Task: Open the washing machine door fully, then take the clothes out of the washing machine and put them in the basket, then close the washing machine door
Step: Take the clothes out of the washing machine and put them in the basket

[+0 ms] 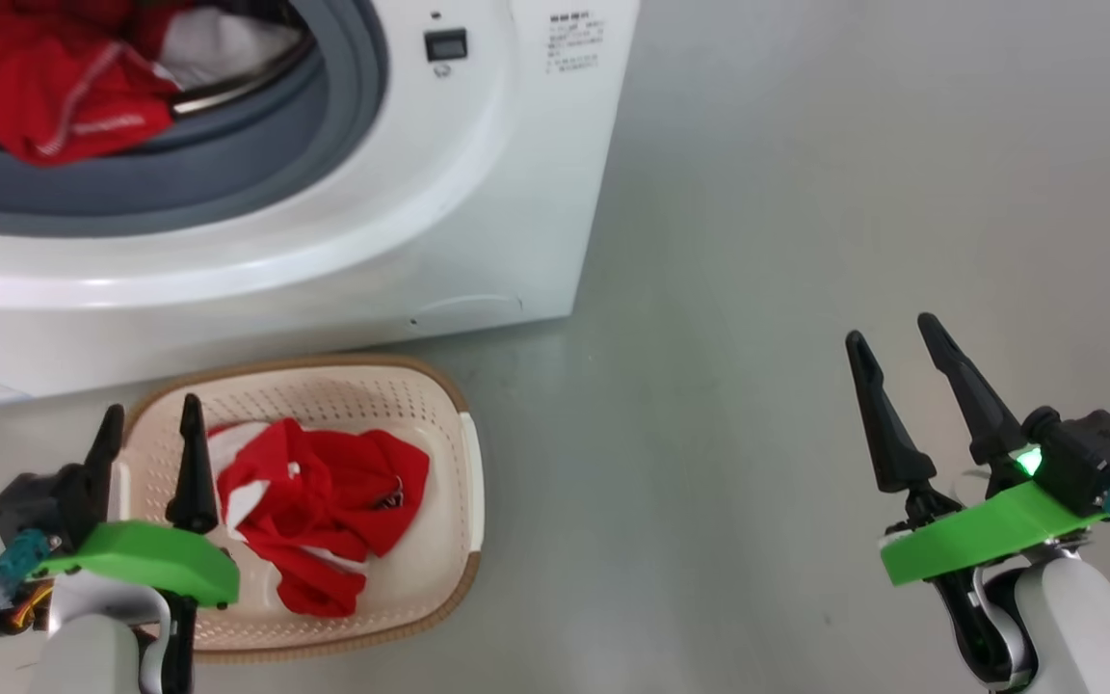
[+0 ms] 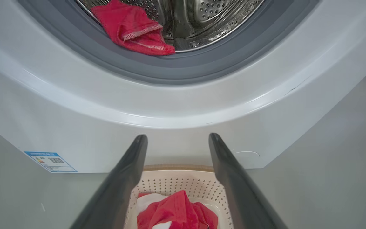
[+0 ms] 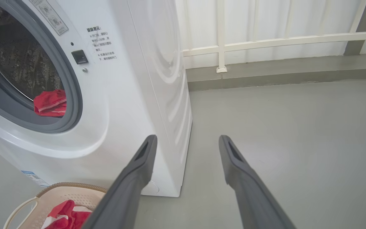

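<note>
**Unloading, part done.** The left gripper (image 1: 151,405), fingers spread wide and empty, hovers over the near edge of the basket (image 1: 471,453). The basket stands on the floor (image 1: 757,241) just before the washing machine (image 1: 478,193).

- **Clothes:** One red garment (image 1: 324,501) lies in the basket. A second garment (image 1: 54,87) drapes over the grey rubber ring (image 1: 256,164). Whether more lie deeper in the drum (image 2: 202,19) cannot be told.
- **Right gripper** (image 1: 890,328): likewise wide and empty, over bare floor, well apart.
- **Risk:** Pinched by a thin fold, the draped garment may snag on the ring or drop short of the basket.
- **In the way:** The machine's bulging front crowds the left arm's rise.
</note>
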Available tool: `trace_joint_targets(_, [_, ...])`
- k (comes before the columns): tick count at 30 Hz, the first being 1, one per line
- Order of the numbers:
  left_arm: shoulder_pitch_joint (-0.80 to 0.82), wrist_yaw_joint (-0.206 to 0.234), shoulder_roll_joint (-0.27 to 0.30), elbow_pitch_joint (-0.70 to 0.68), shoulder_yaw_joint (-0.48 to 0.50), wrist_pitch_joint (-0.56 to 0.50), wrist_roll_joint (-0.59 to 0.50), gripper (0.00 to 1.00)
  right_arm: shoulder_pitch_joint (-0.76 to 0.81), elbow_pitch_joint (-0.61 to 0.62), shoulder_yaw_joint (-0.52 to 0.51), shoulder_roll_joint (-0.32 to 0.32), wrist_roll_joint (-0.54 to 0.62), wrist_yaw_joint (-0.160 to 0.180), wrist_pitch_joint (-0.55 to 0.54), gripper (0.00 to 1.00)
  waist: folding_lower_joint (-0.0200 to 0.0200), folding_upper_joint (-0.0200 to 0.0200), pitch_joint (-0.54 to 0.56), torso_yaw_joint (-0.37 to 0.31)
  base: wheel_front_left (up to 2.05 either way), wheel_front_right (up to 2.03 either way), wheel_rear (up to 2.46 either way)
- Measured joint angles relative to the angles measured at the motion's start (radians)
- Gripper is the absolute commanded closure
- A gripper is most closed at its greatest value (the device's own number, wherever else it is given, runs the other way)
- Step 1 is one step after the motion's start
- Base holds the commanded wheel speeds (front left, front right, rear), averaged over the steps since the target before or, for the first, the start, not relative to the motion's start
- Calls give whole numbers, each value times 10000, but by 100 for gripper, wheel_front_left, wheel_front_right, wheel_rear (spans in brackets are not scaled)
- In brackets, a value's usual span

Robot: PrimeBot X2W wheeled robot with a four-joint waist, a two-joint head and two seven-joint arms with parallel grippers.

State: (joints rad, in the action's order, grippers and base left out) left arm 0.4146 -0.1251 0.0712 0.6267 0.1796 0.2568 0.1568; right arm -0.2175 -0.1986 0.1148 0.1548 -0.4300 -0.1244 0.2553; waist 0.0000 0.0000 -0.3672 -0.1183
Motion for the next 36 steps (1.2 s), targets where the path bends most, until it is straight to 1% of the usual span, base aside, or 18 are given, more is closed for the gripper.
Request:
trace_joint_targets(11, [-1546,0,-222,-2268,-115,0,-63,0,807,-6,-222,94,-15,0,0,0,0,0,1171,317,0,0,0])
trace_joint_targets(20, [-2537,0,-257,-3540,-132,0,-155,0,1220,21,-382,190,-27,0,0,0,0,0,1821,525,0,0,0])
trace_joint_targets(28, [-3539,0,-295,-4454,-113,0,-226,0,1827,38,-602,196,-42,0,0,0,0,0,2392,711,0,0,0])
trace_joint_targets(36, [-4576,0,-297,-4884,-36,0,-219,0,2505,4,-727,194,-98,0,0,0,0,0,2952,724,0,0,0])
